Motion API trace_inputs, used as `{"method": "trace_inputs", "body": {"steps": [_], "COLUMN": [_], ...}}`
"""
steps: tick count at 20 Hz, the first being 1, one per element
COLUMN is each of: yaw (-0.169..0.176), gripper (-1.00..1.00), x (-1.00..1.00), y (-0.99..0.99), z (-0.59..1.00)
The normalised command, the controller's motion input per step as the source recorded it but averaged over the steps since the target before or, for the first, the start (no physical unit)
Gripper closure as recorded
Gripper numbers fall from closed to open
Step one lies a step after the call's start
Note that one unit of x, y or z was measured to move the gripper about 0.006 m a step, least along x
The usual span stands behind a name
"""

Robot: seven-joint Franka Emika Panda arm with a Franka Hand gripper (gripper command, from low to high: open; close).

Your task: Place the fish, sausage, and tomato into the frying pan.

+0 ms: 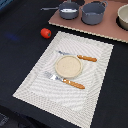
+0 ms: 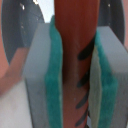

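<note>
In the wrist view my gripper (image 2: pixel 76 80) is shut on the sausage (image 2: pixel 75 35), a reddish-brown stick with dark grill marks held between the teal pads (image 2: pixel 54 85). The gripper and arm do not show in the exterior view. The frying pan (image 1: pixel 69 12) stands on the brown board at the back, its thin handle pointing to the exterior view's left, with the white fish (image 1: pixel 66 9) lying in it. The tomato (image 1: pixel 45 33) sits on the dark table to the exterior view's left of the placemat. Blurred grey curved surfaces lie behind the fingers in the wrist view.
A deeper grey pot (image 1: pixel 93 13) stands beside the pan on the brown board (image 1: pixel 107 30). A pale bowl (image 1: pixel 123 17) is at the board's far end. The woven placemat (image 1: pixel 35 82) holds a tan plate (image 1: pixel 68 66), a knife (image 1: pixel 80 57) and a fork (image 1: pixel 67 81) with orange handles.
</note>
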Motion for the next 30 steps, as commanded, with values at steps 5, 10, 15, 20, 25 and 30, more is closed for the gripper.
{"method": "trace_inputs", "body": {"steps": [5,10,15,20,25,30], "yaw": [0.001,0.004,0.000,0.000,0.000,0.000], "gripper": [-1.00,-1.00,-1.00,-1.00,-1.00,-1.00], "x": [0.06,-0.06,-0.09,-0.15,-0.15,-0.14], "y": [0.31,0.13,-0.16,-0.88,-0.96,-0.98], "z": [-0.03,0.53,0.64,0.33,0.15,0.03]}}
